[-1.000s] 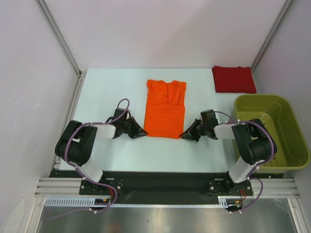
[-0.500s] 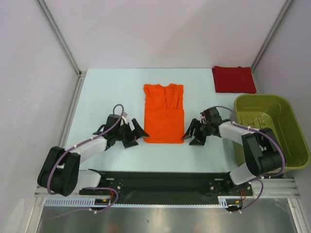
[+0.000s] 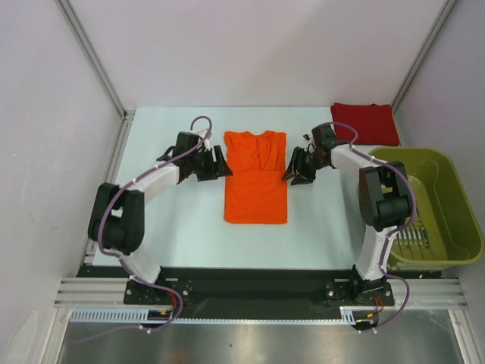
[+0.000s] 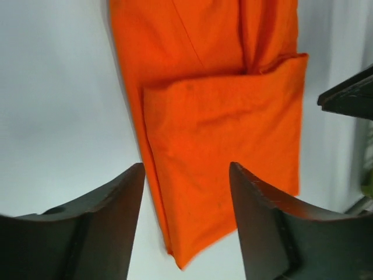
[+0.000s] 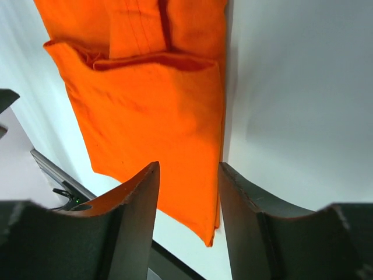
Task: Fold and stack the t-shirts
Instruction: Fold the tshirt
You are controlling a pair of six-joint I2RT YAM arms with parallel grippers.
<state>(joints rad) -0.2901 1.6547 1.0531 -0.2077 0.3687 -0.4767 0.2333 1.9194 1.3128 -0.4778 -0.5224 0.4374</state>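
The orange t-shirt (image 3: 256, 178) lies flat in the middle of the table as a long rectangle, its lower half folded over itself (image 4: 227, 134) (image 5: 145, 116). My left gripper (image 3: 224, 162) (image 4: 185, 169) stands open at its left edge, level with the upper half. My right gripper (image 3: 291, 171) (image 5: 189, 167) stands open at its right edge, opposite. Neither has cloth between its jaws; the shirt's side edges show through the gaps. The dark red t-shirt (image 3: 364, 123) lies folded at the far right corner.
An olive-green plastic basket (image 3: 394, 156) stands at the right edge of the table, close behind the right arm's elbow. White walls with metal posts close the table in on the left, back and right.
Both grippers went from shut at the orange shirt's near corners to open, and moved away from me along its sides to its upper half. The shirt now lies slightly nearer.
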